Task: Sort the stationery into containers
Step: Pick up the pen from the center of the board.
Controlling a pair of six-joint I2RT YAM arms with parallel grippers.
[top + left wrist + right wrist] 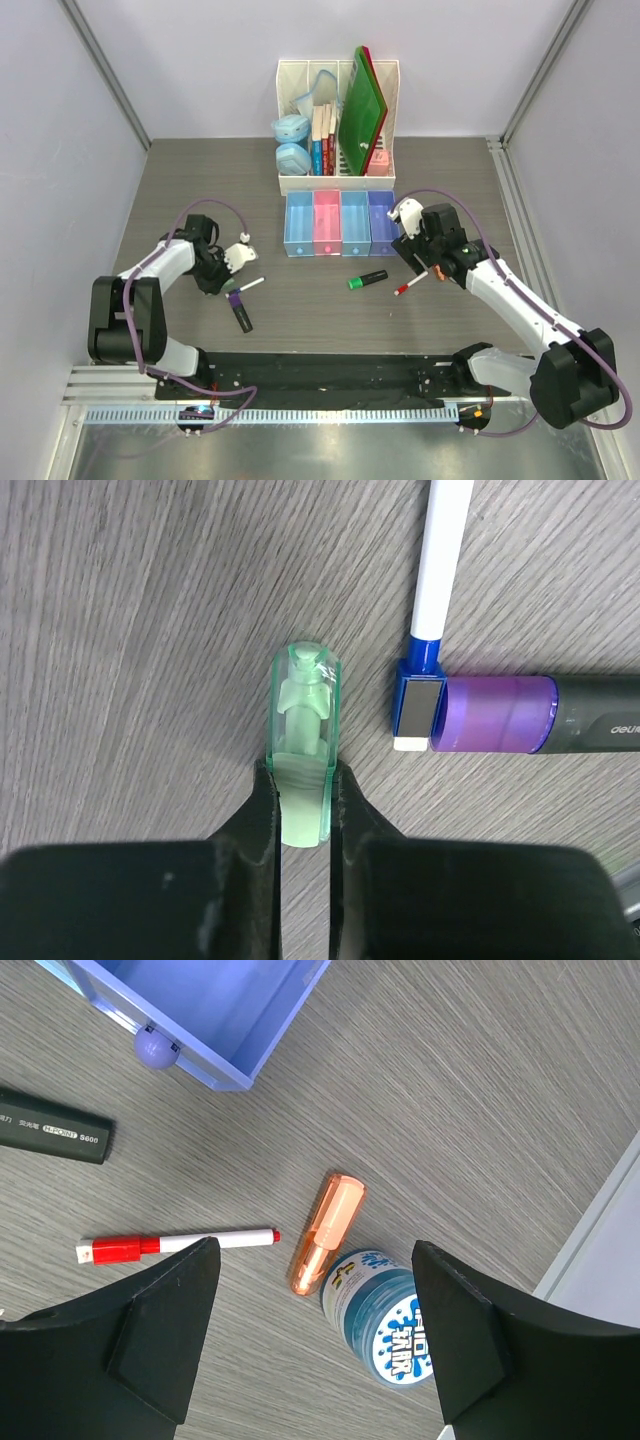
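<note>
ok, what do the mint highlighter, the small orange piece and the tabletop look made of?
Mint highlighter: translucent glossy plastic; the inner nib holder shows through the cap. Orange piece: glossy, seemingly translucent plastic, with a bright highlight along it. Tabletop: matte grey wood-grain, probably laminate rather than real wood.

The left arm (170,258) and right arm (505,290) are white with black joints. A purple cable (212,202) runs along each. Their fingers (165,1330) are black.
</note>
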